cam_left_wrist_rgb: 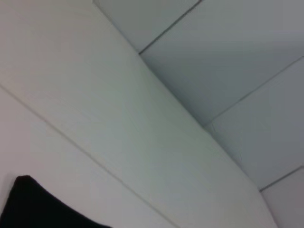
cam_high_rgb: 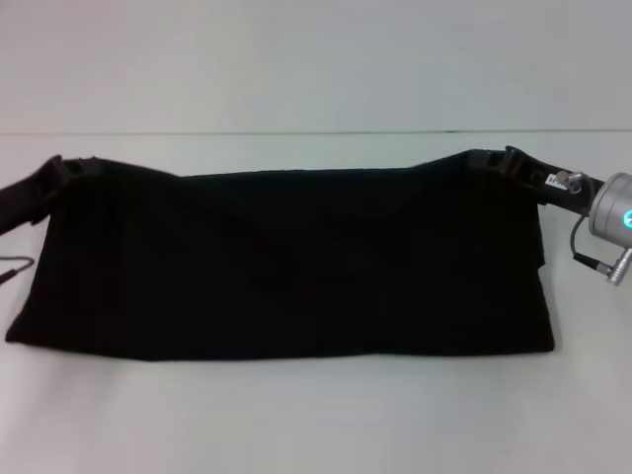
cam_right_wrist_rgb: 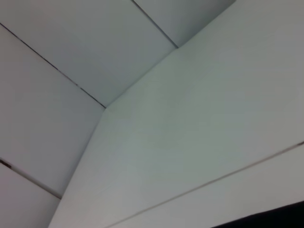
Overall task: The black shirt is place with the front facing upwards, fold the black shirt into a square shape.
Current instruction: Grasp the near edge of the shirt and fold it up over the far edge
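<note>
- The black shirt [cam_high_rgb: 286, 262] lies across the middle of the white table [cam_high_rgb: 316, 425] as a wide, low band, its long near edge running roughly parallel to the table's front edge.
- The left gripper [cam_high_rgb: 54, 173] sits at the shirt's far left corner and the right gripper [cam_high_rgb: 504, 160] at its far right corner; both corners rise in small peaks, which suggests the cloth is pinched there, though it cannot be told whether the fingers are pressed together or spread.
- Judged from these frames, the main risk is uneven travel: if one arm leads the other, the far edge would land skewed and the fold would come out slanted rather than square.
- A corner could also slip free, since thin cloth gives a small grip; that side would drop and bunch.
- Pulling too hard could drag the whole shirt over the smooth table instead of folding it.
- The shirt appears plain black with no lettering or label showing; soft creases run across it, and its right end looks slightly stepped where layers overlap.
- The wrist views show mostly pale panels, with only a sliver of black cloth in each.
</note>
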Action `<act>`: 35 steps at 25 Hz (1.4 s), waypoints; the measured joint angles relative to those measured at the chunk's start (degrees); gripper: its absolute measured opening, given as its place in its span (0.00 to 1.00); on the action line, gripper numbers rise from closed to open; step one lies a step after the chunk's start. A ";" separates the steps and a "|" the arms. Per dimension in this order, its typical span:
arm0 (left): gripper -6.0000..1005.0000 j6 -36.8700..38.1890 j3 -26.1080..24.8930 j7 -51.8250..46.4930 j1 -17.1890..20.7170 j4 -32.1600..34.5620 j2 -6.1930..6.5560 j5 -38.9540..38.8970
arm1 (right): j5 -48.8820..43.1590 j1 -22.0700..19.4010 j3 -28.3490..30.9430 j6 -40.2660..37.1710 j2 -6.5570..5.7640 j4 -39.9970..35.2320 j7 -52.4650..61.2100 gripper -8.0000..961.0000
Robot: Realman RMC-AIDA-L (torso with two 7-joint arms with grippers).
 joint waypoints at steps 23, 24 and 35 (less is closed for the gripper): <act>0.06 -14.94 0.41 9.83 -3.04 -3.61 -3.21 -10.79 | 17.30 0.70 0.38 6.23 0.53 8.20 -17.06 0.06; 0.06 -15.67 0.41 10.10 -3.38 -3.62 -3.38 -10.81 | 18.47 0.78 0.34 6.57 0.56 8.69 -18.33 0.06; 0.06 -19.44 0.27 14.29 -4.89 -3.68 -5.15 -14.54 | 20.53 2.74 0.05 11.54 0.71 9.62 -23.60 0.06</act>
